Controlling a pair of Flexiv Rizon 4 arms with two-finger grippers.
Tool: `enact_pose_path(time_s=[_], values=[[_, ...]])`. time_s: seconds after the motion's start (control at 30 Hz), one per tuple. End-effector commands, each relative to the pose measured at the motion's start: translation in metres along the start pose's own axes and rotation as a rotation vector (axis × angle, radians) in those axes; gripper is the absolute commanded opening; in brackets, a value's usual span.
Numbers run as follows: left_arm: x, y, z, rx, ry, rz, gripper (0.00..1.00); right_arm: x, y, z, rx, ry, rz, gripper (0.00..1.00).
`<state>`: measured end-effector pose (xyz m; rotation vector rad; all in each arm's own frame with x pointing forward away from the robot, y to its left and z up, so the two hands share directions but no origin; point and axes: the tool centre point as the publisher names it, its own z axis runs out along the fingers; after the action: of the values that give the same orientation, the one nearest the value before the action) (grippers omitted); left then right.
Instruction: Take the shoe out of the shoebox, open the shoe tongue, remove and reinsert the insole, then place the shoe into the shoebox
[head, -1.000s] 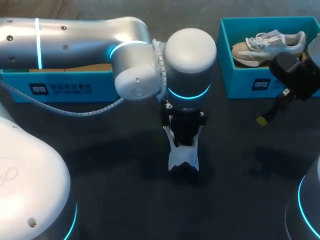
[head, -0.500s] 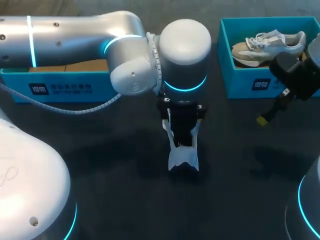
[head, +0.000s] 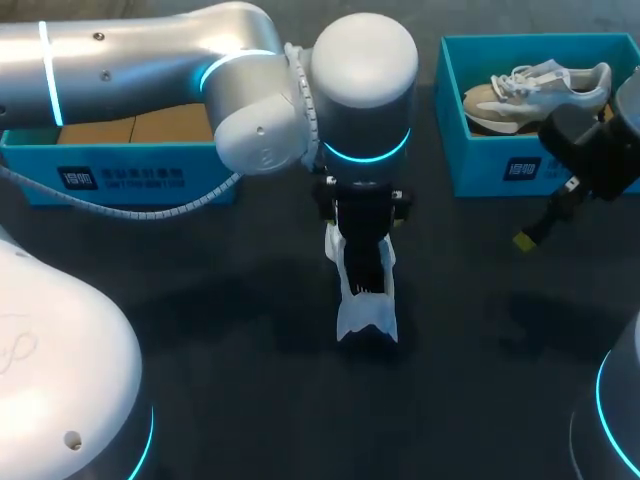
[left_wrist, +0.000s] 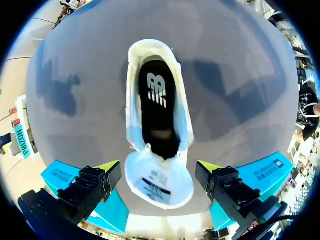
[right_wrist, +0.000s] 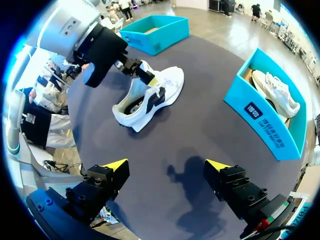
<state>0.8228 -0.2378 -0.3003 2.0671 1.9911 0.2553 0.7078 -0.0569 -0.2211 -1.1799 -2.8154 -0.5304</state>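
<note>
1. Two arms work over one dark worktop (head: 200, 340); it carries both boxes and a loose shoe.
2. Left arm (head: 150, 60) comes in from the left side, passes over the left box and ends above the middle of the worktop, its wrist pointing down at the loose shoe; right arm (head: 600, 150) is at the right edge, in front of the right box.
3. Left shoebox (head: 120, 175) is teal with a brown cardboard floor, at the far left of the worktop, partly hidden by the left arm; no shoe can be seen in the part that shows.
4. Right shoebox (head: 500, 170) is teal too, at the far right; a beige-and-white sneaker (head: 535, 90) lies inside it on its side.
5. White shoe (head: 365, 300) stands upright on the worktop between the two boxes, out of both, directly beneath the left gripper (left_wrist: 159, 167).
6. Left gripper's jaws are spread wide; the yellow tips sit one to each side of the shoe's tongue (left_wrist: 159, 182), with a gap at both sides, so they pinch nothing.
7. Right gripper (right_wrist: 166, 165) hangs above bare worktop, well apart from the white shoe; its jaws are spread and hold nothing.
8. Dark insole (left_wrist: 157, 105) with a white mark lies inside the shoe's opening; the tongue is folded out toward the left gripper, label side up.
</note>
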Motion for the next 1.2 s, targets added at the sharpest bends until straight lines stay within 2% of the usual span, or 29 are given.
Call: enact_pose_path(time_s=[0.03,0.27,0.4,0.6,0.63,0.67,0.73,0.83,0.87,1.03,1.2], values=[[0.009,0.006,-0.008,-0.012,0.000,0.002,1.00,0.000,0.001,0.001,0.004,-0.002,0.002,1.00],[0.021,0.025,-0.022,-0.045,-0.007,-0.019,1.00,0.000,0.001,0.001,0.004,-0.002,0.002,1.00],[0.024,0.037,-0.017,-0.068,-0.001,-0.001,1.00,0.000,0.001,0.001,0.004,-0.002,0.002,1.00],[0.016,0.047,-0.006,-0.067,-0.013,0.036,0.97,0.000,0.001,0.001,0.004,-0.002,0.002,1.00],[0.014,0.049,-0.004,-0.072,-0.015,0.039,0.92,0.000,0.001,0.001,0.004,-0.002,0.002,1.00],[0.012,0.050,-0.002,-0.062,-0.025,0.036,0.91,0.000,0.001,0.001,0.004,-0.002,0.002,1.00],[0.008,0.052,0.001,-0.057,-0.034,0.039,0.68,0.000,0.001,0.001,0.004,-0.002,0.002,1.00],[0.002,0.054,0.004,-0.042,-0.039,0.044,0.65,0.000,0.001,0.001,0.004,-0.002,0.002,1.00],[0.000,0.054,0.005,-0.031,-0.046,0.047,0.53,0.000,0.001,0.001,0.004,-0.002,0.002,1.00],[-0.005,0.053,0.007,-0.010,-0.061,0.051,0.48,0.000,0.001,0.001,0.004,-0.002,0.002,1.00],[-0.008,0.045,0.010,0.023,-0.069,0.058,0.47,0.000,0.001,0.001,0.004,-0.002,0.002,1.00]])
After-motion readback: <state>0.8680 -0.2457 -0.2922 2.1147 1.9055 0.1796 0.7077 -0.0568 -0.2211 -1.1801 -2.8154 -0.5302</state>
